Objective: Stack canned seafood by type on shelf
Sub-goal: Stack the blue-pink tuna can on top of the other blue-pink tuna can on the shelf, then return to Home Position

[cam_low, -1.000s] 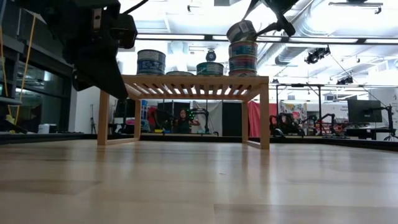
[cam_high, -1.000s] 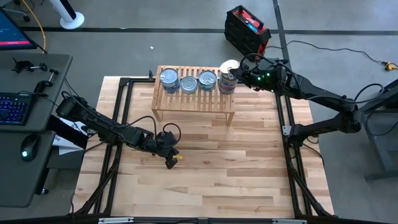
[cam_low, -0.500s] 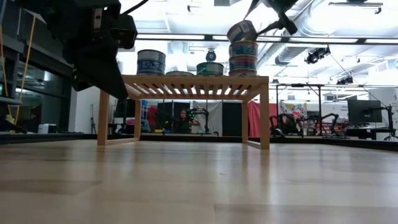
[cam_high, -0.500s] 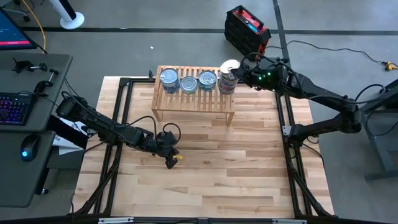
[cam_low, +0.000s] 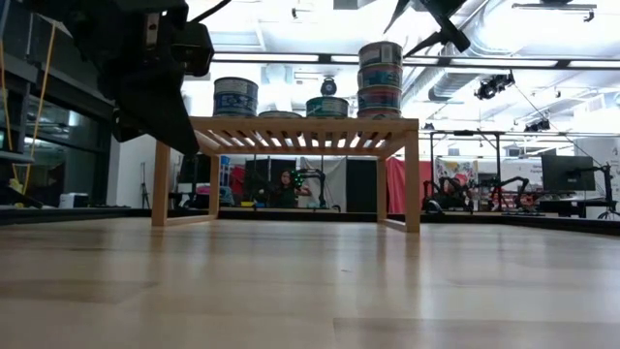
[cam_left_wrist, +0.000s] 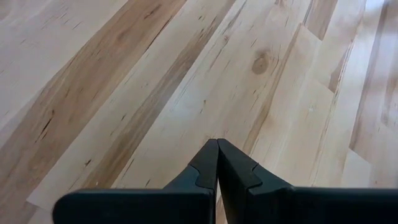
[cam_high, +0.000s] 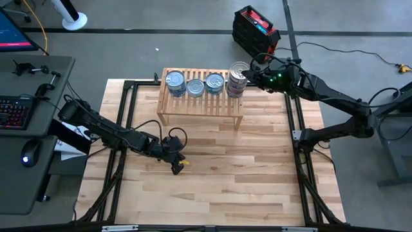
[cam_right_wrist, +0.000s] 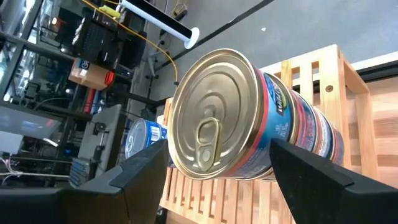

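Note:
The light-wood shelf [cam_high: 199, 103] [cam_low: 300, 124] stands at the table's far side. At its right end is a stack of four tins. The top tin [cam_high: 239, 67] [cam_low: 380, 53] [cam_right_wrist: 217, 118] has a gold-toned lid with a pull tab, and it sits level on the three below. My right gripper [cam_right_wrist: 219, 144] [cam_high: 248, 73] reaches in from the table's right, with one finger on each side of that top tin. More tins [cam_high: 175, 82] [cam_high: 195, 87] [cam_high: 214, 82] stand on the slats to the left. My left gripper [cam_left_wrist: 217, 149] [cam_high: 177, 165] is shut over the bare planks. My right gripper has the top tin's side wall [cam_right_wrist: 264, 124] between its two fingers [cam_right_wrist: 146, 174], one on each side. It comes slanting down from the table's right and near side. The tin is upright, with its bottom on the stack's third tin.
A red and black box [cam_high: 255, 29] lies on the floor past the far edge. A desk with a keyboard [cam_high: 16, 109] stands left of the table. The planks [cam_high: 219, 167] in front of the shelf are bare wood.
My right gripper has tipped the top tin from a slant to level. It has brought the tin a little toward the table's right, onto the three-tin stack. The left arm has kept still.

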`<state>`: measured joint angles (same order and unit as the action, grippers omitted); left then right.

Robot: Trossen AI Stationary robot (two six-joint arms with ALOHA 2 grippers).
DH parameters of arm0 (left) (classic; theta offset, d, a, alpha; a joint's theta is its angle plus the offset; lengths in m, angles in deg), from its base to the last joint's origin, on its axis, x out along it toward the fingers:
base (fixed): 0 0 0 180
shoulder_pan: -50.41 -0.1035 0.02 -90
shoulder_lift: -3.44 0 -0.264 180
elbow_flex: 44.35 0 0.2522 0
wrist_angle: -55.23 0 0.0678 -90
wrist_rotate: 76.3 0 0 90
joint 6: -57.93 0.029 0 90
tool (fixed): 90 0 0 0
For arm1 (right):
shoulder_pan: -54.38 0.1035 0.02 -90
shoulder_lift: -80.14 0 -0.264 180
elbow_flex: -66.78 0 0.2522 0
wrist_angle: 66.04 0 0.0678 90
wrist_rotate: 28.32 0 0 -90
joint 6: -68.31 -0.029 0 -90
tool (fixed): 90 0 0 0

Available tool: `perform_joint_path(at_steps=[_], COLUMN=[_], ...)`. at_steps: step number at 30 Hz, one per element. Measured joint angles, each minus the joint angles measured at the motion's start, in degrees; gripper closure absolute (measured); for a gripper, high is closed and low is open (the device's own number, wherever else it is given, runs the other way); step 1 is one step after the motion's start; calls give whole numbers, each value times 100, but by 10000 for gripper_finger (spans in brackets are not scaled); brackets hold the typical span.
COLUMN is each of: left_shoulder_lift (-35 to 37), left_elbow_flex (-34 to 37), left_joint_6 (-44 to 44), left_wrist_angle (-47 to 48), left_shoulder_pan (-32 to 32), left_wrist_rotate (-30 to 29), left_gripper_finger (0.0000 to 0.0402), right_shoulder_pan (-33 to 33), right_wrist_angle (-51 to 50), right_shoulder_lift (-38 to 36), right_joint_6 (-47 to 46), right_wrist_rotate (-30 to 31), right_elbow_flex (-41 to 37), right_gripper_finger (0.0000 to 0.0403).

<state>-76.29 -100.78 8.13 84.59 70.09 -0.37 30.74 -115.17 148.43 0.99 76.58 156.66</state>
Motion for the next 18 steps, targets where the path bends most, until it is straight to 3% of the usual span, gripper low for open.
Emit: perform_joint_path(at_steps=[6, 10, 13, 18], left_shoulder_lift=[64, 600, 1038, 1583], left_elbow_flex=[-86, -608, -1131, -1994], left_joint_6=[-10, 738, 1698, 3305], left_wrist_angle=[43, -58, -22, 93], left_shoulder_pan=[0, 4, -64, -457], left_wrist_rotate=[326, 567, 63, -1091], left_gripper_finger=[402, 401, 401, 401], right_shoulder_pan=[0, 0, 75, 538], right_wrist_angle=[72, -16, -285, -1193], right_shoulder_lift=[-179, -652, -1055, -1635], right_joint_6=[372, 1217, 1898, 2100], right_wrist_rotate=[-120, -125, -181, -363], right_elbow_flex=[0, 4, 7, 9], right_gripper_finger=[133, 133, 133, 133])
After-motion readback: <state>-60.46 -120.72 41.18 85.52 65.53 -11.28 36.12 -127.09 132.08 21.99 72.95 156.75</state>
